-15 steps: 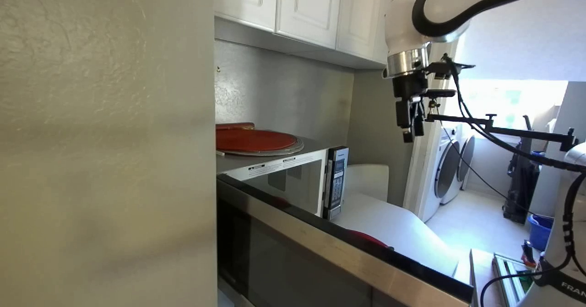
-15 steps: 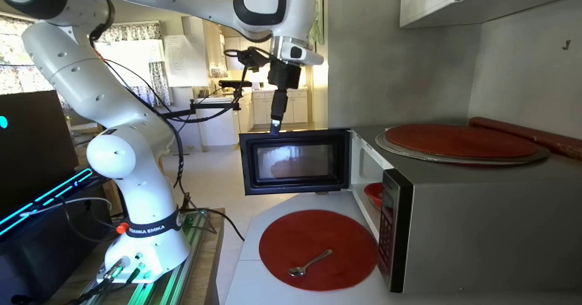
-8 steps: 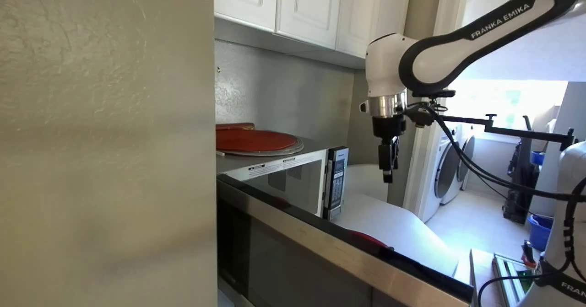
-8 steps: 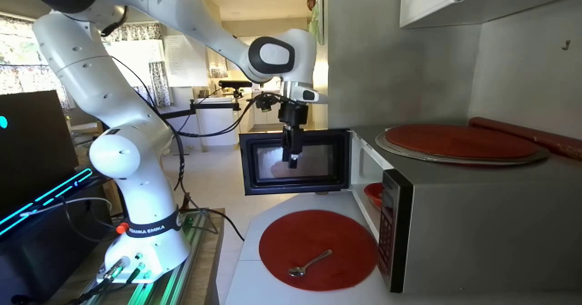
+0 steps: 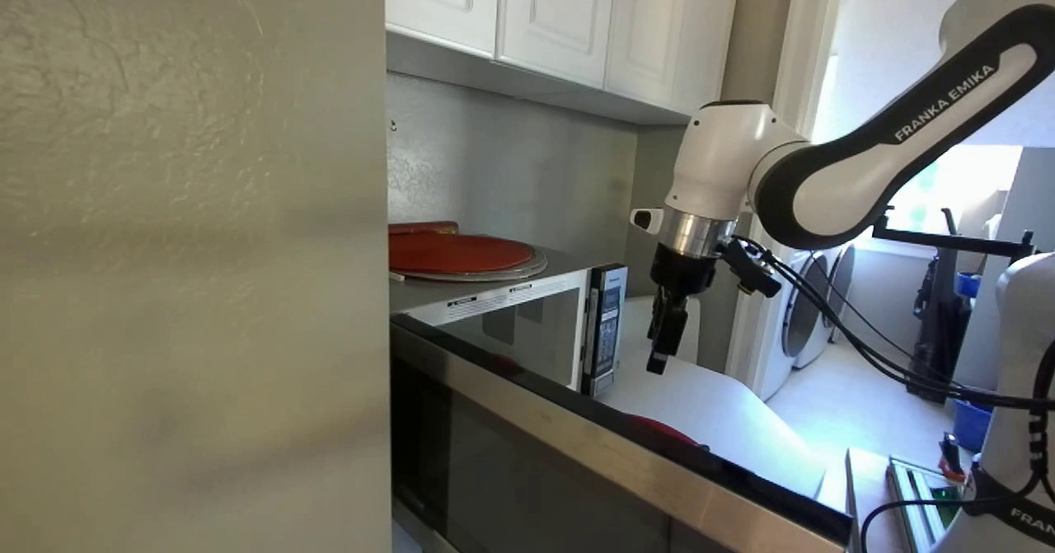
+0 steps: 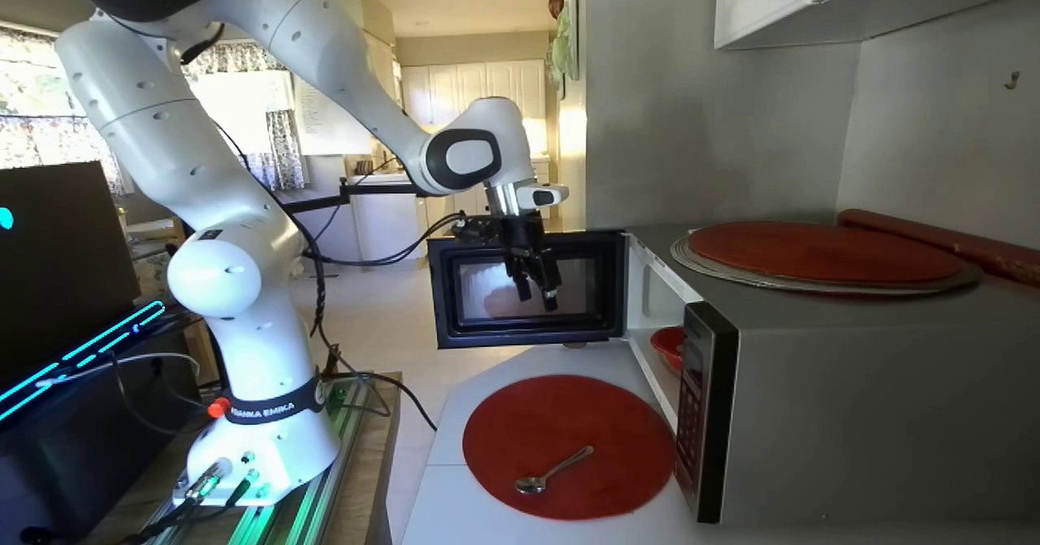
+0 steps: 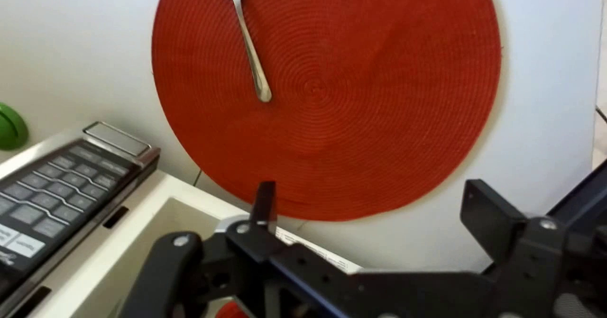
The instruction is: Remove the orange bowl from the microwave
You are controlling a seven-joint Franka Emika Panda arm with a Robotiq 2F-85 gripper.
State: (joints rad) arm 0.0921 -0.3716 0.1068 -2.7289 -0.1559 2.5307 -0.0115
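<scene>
Microwave [image 6: 877,423] stood on the white desk [image 6: 451,468], its dark glass door [image 6: 611,285] swung wide open, button panel [image 6: 707,415] beside the opening. Orange bowl [image 6: 668,345] sat inside the microwave, low down, part of it hidden by the button panel in an exterior view; in the wrist view just a sliver of red showed in there past the tool [image 6: 538,295]. Tool was released, its fingers [image 7: 491,216] spread well apart across a broad gap. It hung above the desk in front of the microwave's opening, outside it and apart from the orange bowl, tilted so that the tips pointed down and toward the microwave. The arm [image 6: 357,66] reached over from the side facing the microwave's opening. Round red mat [image 6: 569,407], ringed weave visible from the wrist, lay flat on the desk in front of the microwave, just beside the button panel. Spoon [image 6: 555,471] lay on it, handle end toward the microwave. Atop the microwave: a red-orange disc [image 6: 821,248] over a wider, paler round layer [image 6: 705,274]; behind these a long reddish roll [image 6: 934,240], kind unclear. White cabinets [image 5: 552,17] hung above the microwave. Green object [image 7: 12,127] near the button panel, cut by the frame edge, could not be identified.
</scene>
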